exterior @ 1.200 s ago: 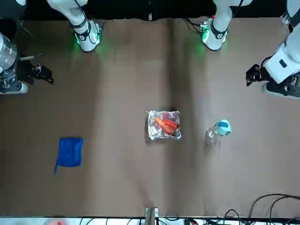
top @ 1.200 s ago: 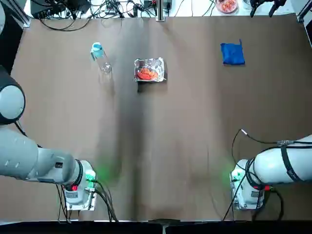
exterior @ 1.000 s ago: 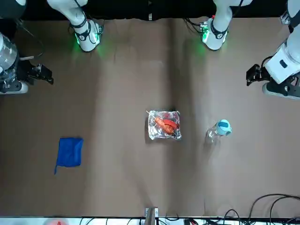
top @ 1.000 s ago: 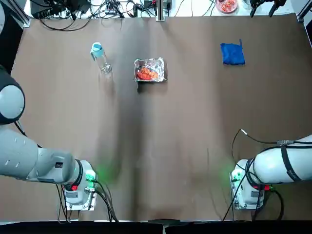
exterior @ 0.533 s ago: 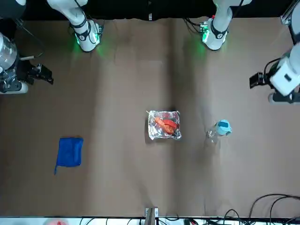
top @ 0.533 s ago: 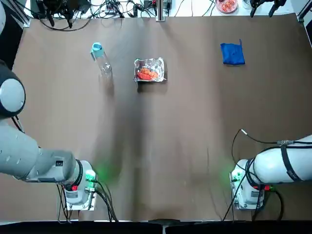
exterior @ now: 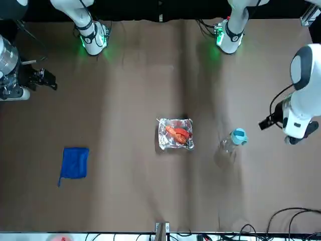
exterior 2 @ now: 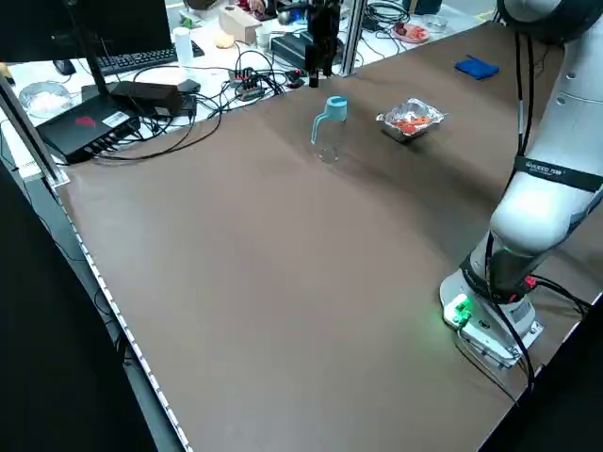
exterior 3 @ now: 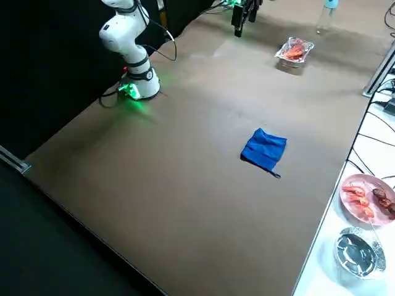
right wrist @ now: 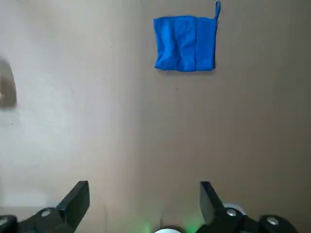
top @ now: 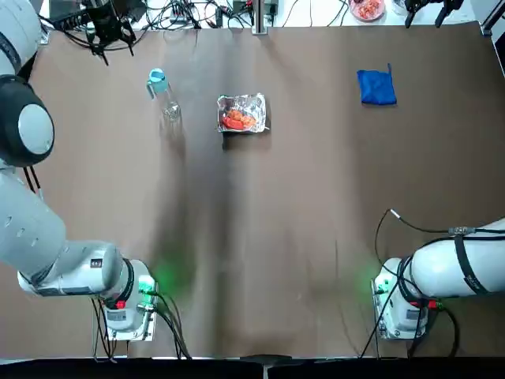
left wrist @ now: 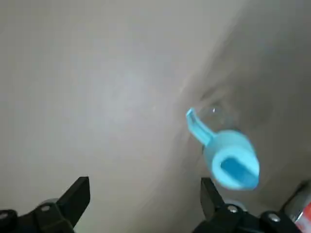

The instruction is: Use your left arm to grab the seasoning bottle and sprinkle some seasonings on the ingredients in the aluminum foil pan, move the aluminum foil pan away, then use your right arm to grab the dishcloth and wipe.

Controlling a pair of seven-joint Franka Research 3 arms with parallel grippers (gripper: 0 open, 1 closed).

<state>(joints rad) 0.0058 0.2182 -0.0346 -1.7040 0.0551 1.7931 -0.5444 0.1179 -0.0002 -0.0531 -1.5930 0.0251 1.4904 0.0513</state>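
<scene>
The seasoning bottle (top: 162,92) stands upright at the far left of the brown table, clear with a light-blue cap (left wrist: 230,164). To its right sits the aluminum foil pan (top: 242,113) holding the red-orange ingredients (top: 237,120). The blue dishcloth (top: 376,87) lies folded at the far right. My left gripper (top: 106,33) hangs open above the table's far-left edge, apart from the bottle (exterior: 231,141); in the left wrist view the cap shows beside one of its fingers (left wrist: 210,193). My right gripper (right wrist: 143,196) is open, held high, with the dishcloth (right wrist: 185,43) far below it.
A round plate of reddish food (exterior 3: 367,197) and a metal bowl (exterior 3: 355,253) sit off the table's far right end. Cables and electronics (exterior 2: 113,113) crowd the far edge behind the bottle. The arm bases with green lights (top: 130,296) stand at the near edge.
My left arm has swung so that its gripper now hangs by the far-left edge, closer to the bottle. The right arm, bottle, pan and dishcloth have not moved.
</scene>
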